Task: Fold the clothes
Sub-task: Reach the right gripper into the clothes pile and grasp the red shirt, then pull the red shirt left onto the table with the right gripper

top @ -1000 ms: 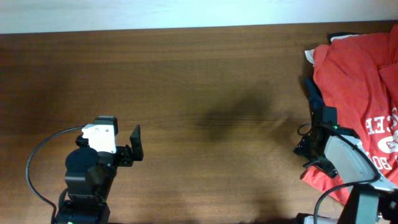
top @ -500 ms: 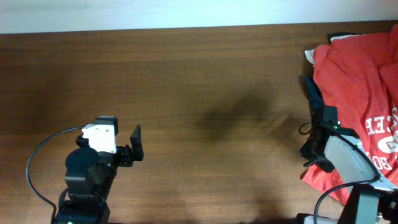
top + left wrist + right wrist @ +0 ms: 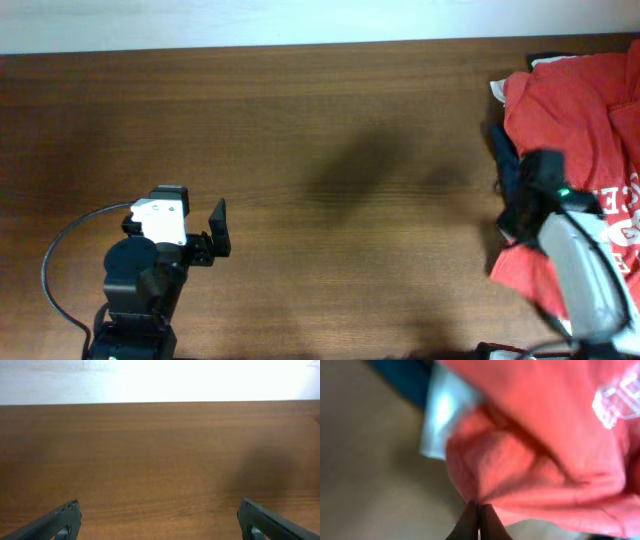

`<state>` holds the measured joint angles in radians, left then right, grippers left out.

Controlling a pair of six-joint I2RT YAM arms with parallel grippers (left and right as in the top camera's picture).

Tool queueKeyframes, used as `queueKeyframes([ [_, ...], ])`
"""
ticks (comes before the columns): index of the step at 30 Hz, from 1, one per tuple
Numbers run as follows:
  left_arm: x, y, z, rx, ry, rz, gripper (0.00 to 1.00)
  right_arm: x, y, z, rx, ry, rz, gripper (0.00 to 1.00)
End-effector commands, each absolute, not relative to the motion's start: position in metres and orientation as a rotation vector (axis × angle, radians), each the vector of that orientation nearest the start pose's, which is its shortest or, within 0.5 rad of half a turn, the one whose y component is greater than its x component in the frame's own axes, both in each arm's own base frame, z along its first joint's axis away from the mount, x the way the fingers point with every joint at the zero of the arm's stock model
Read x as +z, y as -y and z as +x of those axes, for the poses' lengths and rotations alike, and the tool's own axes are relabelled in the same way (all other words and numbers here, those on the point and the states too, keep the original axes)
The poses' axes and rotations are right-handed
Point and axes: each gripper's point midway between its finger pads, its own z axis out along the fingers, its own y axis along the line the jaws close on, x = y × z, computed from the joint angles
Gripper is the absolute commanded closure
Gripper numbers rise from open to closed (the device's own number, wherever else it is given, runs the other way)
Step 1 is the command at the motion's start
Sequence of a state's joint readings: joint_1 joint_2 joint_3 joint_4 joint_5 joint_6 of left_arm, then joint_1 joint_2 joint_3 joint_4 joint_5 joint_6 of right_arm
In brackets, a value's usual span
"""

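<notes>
The clothes, a red-orange T-shirt (image 3: 580, 110) with white lettering, lie crumpled at the table's right edge. My right gripper (image 3: 512, 228) is at the shirt's left edge, its arm covering part of the print. In the right wrist view the right gripper (image 3: 478, 508) has its jaws pressed together, shut on a pinched fold of the red T-shirt (image 3: 520, 455), which bunches up from the tips. My left gripper (image 3: 217, 228) rests at the near left, far from the shirt. In the left wrist view the left gripper (image 3: 159, 510) is wide open over bare wood.
A dark navy garment (image 3: 503, 150) pokes out from under the shirt's left side, and a white cloth corner (image 3: 497, 90) shows at its far left. Both also show blurred in the right wrist view, navy (image 3: 407, 375) and white (image 3: 442, 410). The brown table (image 3: 330, 130) stretches left.
The right gripper has closed on the shirt's left edge and the arm has shifted toward the far side, pulling the fabric up. The left arm has not moved.
</notes>
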<state>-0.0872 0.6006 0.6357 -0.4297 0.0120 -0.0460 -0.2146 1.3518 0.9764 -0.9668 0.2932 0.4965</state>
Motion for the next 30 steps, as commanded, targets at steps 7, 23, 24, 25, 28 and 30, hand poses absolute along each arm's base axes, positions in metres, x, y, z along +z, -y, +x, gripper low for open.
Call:
queueKeyframes([
  [7,0.249,0.026,0.272,-0.112,-1.936,0.044,0.01,0.378,0.049,0.341,0.086,-2.161,0.232,0.96],
  [23,0.249,0.026,0.272,-0.109,-1.936,0.042,0.01,0.356,-0.206,0.291,1.061,-2.212,-0.859,0.96],
  [24,0.249,0.026,0.272,-0.109,-1.936,0.042,0.01,0.341,-0.220,0.293,1.046,-2.251,-0.902,0.96],
  [25,0.249,0.026,0.272,-0.109,-1.936,0.042,0.01,0.320,-0.234,0.298,1.011,-2.308,-0.936,0.96],
  [28,0.249,0.026,0.272,-0.109,-1.936,0.042,0.01,0.274,-0.283,0.300,1.022,-2.399,-1.047,0.96],
  [30,0.249,0.026,0.272,-0.109,-1.936,0.042,0.01,0.254,-0.300,0.303,0.993,-2.451,-1.052,0.96],
])
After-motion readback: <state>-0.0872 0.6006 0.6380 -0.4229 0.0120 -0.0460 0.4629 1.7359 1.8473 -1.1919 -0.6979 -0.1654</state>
